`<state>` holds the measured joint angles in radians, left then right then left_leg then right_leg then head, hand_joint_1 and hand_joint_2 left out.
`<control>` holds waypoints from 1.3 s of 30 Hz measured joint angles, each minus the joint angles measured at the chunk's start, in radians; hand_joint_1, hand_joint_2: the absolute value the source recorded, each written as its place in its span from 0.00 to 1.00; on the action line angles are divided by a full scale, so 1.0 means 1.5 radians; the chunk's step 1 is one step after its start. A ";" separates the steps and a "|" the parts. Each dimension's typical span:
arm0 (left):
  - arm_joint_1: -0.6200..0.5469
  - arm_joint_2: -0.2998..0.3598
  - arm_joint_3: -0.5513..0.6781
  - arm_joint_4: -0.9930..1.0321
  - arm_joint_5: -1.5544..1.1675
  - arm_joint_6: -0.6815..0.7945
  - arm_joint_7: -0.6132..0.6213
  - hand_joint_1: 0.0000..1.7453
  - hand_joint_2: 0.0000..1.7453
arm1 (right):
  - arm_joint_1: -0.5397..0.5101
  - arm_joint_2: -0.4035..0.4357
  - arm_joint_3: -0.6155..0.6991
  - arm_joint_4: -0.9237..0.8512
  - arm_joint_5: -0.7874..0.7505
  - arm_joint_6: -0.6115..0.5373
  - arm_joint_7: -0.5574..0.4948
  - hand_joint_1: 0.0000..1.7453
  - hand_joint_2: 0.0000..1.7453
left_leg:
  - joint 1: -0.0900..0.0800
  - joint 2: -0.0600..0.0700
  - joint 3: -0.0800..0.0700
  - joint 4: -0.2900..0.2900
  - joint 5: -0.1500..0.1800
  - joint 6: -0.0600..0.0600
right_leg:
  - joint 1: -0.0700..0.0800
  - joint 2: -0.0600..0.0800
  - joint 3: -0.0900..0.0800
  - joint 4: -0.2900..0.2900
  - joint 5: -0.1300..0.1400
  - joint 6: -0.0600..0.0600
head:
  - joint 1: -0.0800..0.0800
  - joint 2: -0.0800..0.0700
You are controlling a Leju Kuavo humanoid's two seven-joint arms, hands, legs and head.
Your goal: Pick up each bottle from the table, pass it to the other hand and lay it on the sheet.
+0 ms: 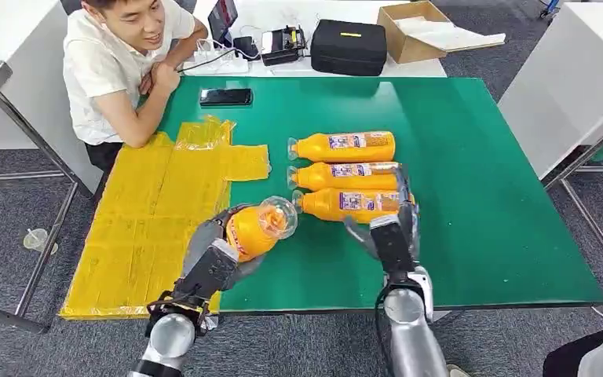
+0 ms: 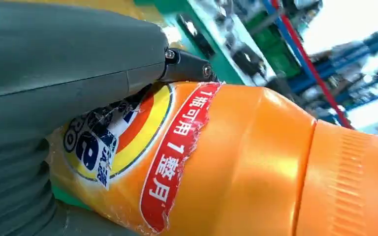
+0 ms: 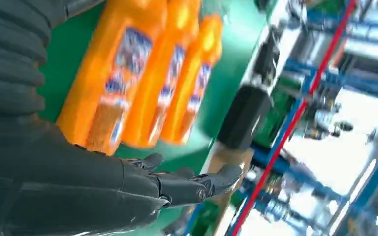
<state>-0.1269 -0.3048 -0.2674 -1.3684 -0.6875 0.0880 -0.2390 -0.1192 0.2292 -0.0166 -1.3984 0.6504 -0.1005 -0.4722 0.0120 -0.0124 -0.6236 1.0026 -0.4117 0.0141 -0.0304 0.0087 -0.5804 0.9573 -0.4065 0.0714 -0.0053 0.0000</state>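
Orange bottle [image 1: 255,229] is gripped by the left hand [image 1: 218,259] and held above the table's [image 1: 471,196] green top, just beside the yellow sheet [image 1: 149,212]. Three more bottles [image 1: 345,174] are laid side by side near the right hand [image 1: 390,236], whose fingers [image 3: 211,183] are spread, holding nothing.

Up close, the orange plastic bottle [image 2: 256,162] carries a red label band [image 2: 177,157] reading "1瓶可用1整月" in white; the round blue-lettered logo [image 2: 96,147] beside it is part-hidden, unreadable. Labels on the three lying bottles [image 1: 345,174] are too small.
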 measured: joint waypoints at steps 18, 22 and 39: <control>-0.193 0.018 0.125 0.254 -0.554 0.171 0.175 1.00 1.00 | -0.018 0.040 0.000 -0.018 0.013 0.020 -0.035 0.00 1.00 | 0.000 0.000 0.000 0.000 0.001 -0.001 | 0.000 0.000 0.000 0.001 0.000 0.000 | 0.000 0.000; -0.212 0.023 0.143 0.311 -0.544 0.156 0.175 1.00 1.00 | -0.019 0.039 0.006 -0.014 0.007 0.020 -0.036 0.00 1.00 | 0.000 -0.001 0.000 0.000 0.001 -0.001 | 0.000 0.000 0.000 0.001 0.000 0.000 | 0.000 0.000; -0.292 0.038 0.220 0.493 -0.548 0.114 0.159 0.00 1.00 | -0.030 0.033 0.018 0.028 0.005 0.023 -0.051 0.00 1.00 | 0.000 -0.001 0.000 0.000 0.001 -0.001 | 0.000 0.000 0.000 0.002 0.000 0.000 | 0.000 0.000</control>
<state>-0.5650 -0.2476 0.0626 -0.6295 -1.5091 0.2594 -0.0004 -0.1642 0.2789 0.0110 -1.3569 0.6580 -0.0660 -0.5485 0.0121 -0.0143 -0.6242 1.0026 -0.4096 0.0130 -0.0303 0.0085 -0.5803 0.9595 -0.4064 0.0714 -0.0053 0.0000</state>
